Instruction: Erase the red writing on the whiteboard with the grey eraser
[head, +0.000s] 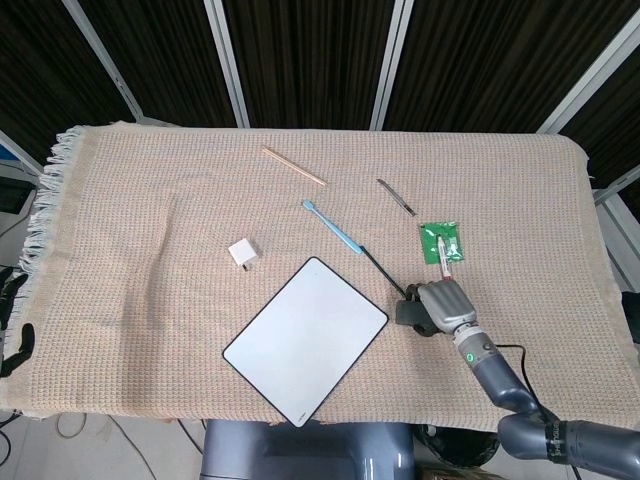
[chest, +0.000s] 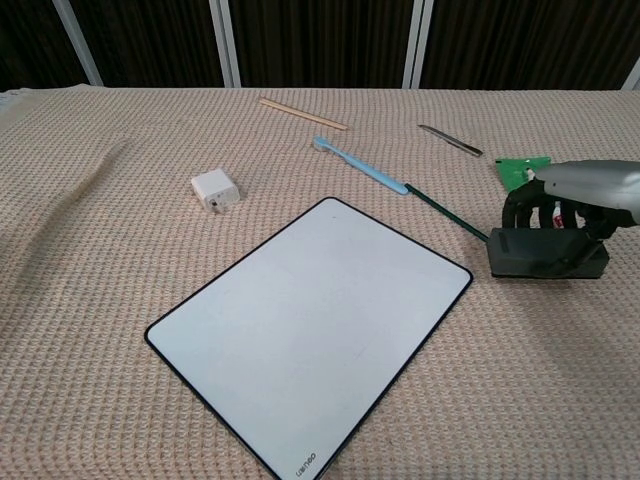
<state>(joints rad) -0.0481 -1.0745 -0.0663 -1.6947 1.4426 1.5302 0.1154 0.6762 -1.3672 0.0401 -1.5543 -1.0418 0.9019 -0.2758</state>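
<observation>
The whiteboard (head: 305, 338) (chest: 310, 325) lies tilted on the beige cloth near the front edge, its surface plain white with no red writing visible. My right hand (head: 446, 306) (chest: 585, 196) holds the grey eraser (head: 410, 313) (chest: 545, 253) to the right of the board, off its edge and low over the cloth. Its fingers curl over the eraser's top. My left hand is visible at the far left edge of the head view.
A white charger plug (head: 243, 254) (chest: 214, 189) sits left of the board. A blue toothbrush (head: 331, 224), a black pen (head: 383, 270), a wooden stick (head: 293, 166), a metal tool (head: 396, 197) and a green packet with a red marker (head: 441, 245) lie behind.
</observation>
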